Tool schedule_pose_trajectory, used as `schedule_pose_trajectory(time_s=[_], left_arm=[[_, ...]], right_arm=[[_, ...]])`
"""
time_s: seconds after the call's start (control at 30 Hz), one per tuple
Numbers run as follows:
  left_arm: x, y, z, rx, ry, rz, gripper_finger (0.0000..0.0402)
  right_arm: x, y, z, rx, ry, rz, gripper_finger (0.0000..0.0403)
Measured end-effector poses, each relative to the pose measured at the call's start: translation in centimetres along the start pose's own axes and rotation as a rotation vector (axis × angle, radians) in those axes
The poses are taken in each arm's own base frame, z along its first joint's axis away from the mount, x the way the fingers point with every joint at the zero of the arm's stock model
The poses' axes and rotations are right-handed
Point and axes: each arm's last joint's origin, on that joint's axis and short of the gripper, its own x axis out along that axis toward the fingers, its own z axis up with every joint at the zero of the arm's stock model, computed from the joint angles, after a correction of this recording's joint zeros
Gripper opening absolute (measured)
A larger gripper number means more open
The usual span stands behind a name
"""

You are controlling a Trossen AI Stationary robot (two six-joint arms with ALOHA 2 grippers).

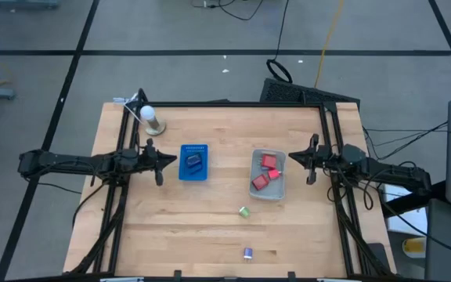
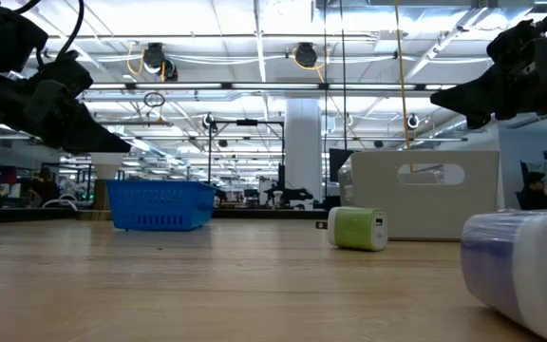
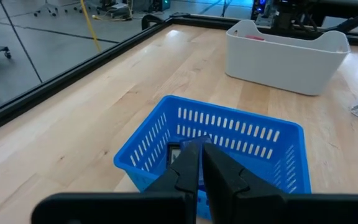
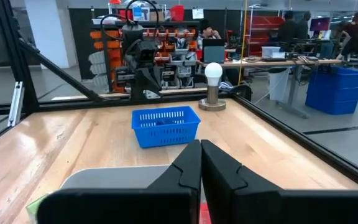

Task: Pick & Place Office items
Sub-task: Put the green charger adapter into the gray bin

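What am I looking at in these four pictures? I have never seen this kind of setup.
Two dark robot arms work at a wooden table. One picture looks straight down, one looks level across the tabletop, and two come from cameras on the arms' wrists. The left gripper hangs beside a blue basket with a dark piece inside. The right gripper hangs beside a pale bin holding red pieces. Both grippers are shut and hold nothing. A green piece and a bluish piece lie loose on the wood. A lamp-like white ball on a stand sits near the far left corner.
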Motion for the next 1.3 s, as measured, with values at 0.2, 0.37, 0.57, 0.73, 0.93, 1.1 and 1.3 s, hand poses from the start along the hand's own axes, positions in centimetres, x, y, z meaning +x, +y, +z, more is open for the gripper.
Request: schedule_pose_trajectory(time_s=[0.2, 0.37, 0.57, 0.73, 0.93, 1.1, 1.3], left_arm=[[0.0, 0.0, 0.0, -0.005, -0.004, 0.015, 0.0021], [0.0, 0.0, 0.1, -0.002, -0.010, 0.015, 0.0021], [0.0, 0.0, 0.2, -0.005, -0.016, 0.015, 0.0021], [0.0, 0.0, 0.2, -0.005, -0.015, 0.015, 0.0021], [0.0, 0.0, 0.1, -0.009, -0.014, 0.014, 0.0021], [0.0, 0.0, 0.0, -0.008, -0.004, 0.015, 0.0021], [0.0, 0.0, 0.0, -0.007, -0.001, 0.014, 0.0021]], right_arm=[[0.4, 0.2, 0.2, 0.012, -0.009, 0.071, 0.0000], [1.3, 0.5, 1.4, 0.027, 0.059, 0.162, 0.0000], [3.6, 1.1, 4.2, 0.022, 0.164, 0.227, 0.0000], [6.8, 2.6, 6.5, -0.018, 0.281, 0.300, 0.0006], [11.1, 6.4, 7.0, -0.202, 0.462, 0.417, 0.0058], [13.7, 9.7, 6.8, -0.342, 0.613, 0.377, 0.0144], [15.6, 12.6, 7.0, -0.385, 0.631, 0.450, 0.0245]])
